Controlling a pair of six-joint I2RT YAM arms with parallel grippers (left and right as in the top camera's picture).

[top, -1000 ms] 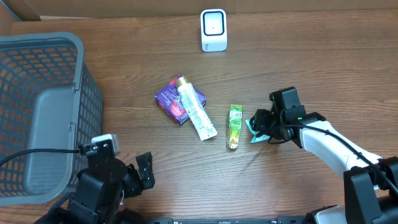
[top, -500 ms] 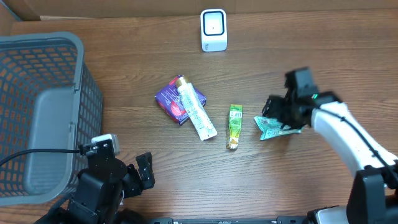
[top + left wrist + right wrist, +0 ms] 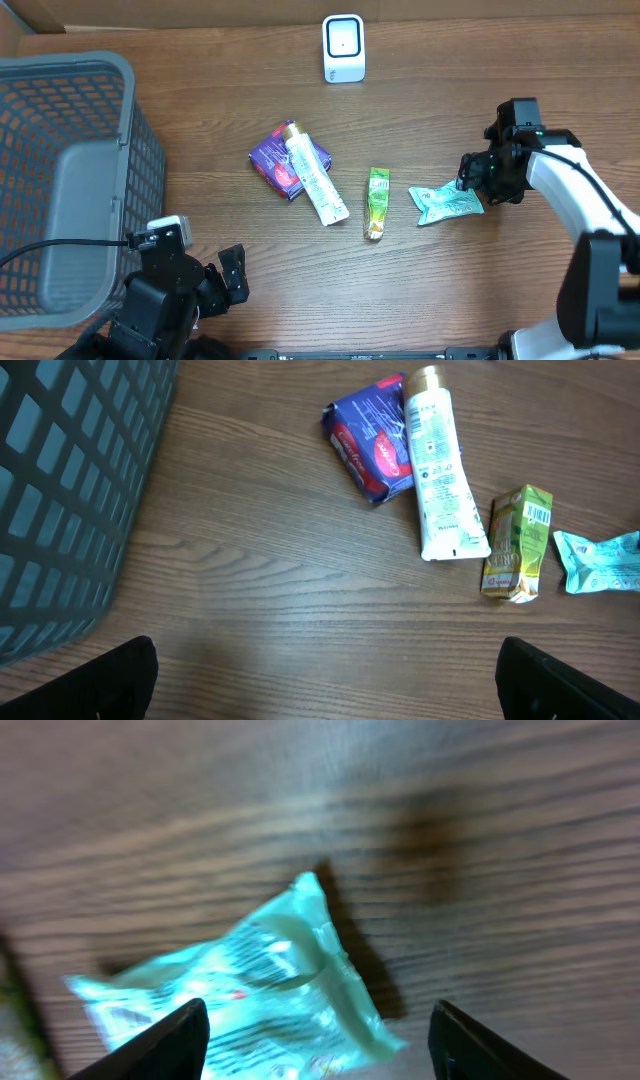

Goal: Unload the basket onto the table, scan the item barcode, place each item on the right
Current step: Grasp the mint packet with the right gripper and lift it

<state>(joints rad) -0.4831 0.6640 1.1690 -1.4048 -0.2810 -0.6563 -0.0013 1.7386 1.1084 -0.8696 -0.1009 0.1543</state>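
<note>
Okay, overhead: the right gripper (image 3: pixel 470 183) is hovering over the right end of the teal packet (image 3: pixel 445 203). The packet is lying flat on the table (image 3: pixel 200 100), further right than a second ago, near the green carton (image 3: pixel 376 203). The scanner (image 3: pixel 343 47) is standing well apart at the far edge.

Left wrist: the left gripper (image 3: pixel 325 685) is hanging wide open, holding nothing, same as before. The white tube (image 3: pixel 437 465) is overlapping the purple pack (image 3: pixel 370 445).

Right wrist: the fingers (image 3: pixel 165 1040) are standing apart, with the packet lying on the wood between them, not pinched.
</note>
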